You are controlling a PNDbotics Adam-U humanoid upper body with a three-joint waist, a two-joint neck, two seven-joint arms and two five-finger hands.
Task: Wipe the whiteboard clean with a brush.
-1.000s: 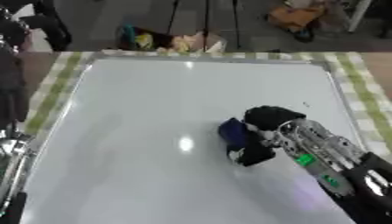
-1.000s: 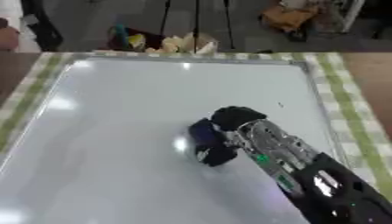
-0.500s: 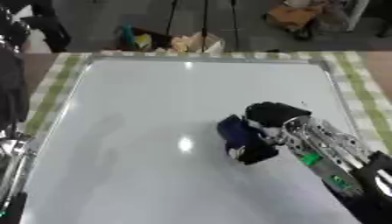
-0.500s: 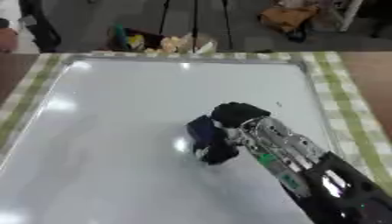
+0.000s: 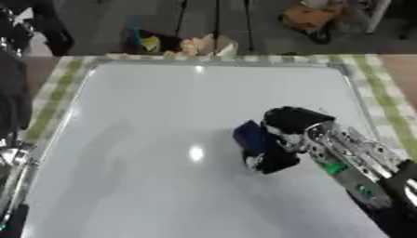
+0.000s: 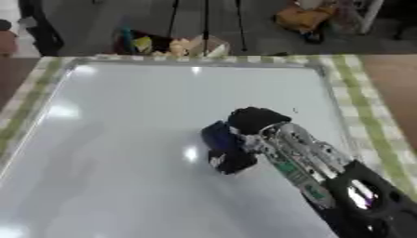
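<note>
A large whiteboard (image 5: 146, 139) with a silver frame fills the table, and its surface looks blank. My right hand (image 5: 293, 123) reaches in from the lower right and is shut on a dark blue brush (image 5: 254, 139), which presses on the board right of centre. A small dark mark (image 6: 295, 110) shows on the board just right of the hand. My left hand is partly in view.
A green checked cloth (image 5: 391, 100) lies under the board and shows along its edges. Beyond the far edge are a floor, tripod legs (image 6: 204, 23) and a few coloured items (image 5: 175, 44). Part of a dark arm (image 5: 12, 97) stands at the left edge.
My right hand has barely moved the brush across the board. The whole picture has also shifted a little.
</note>
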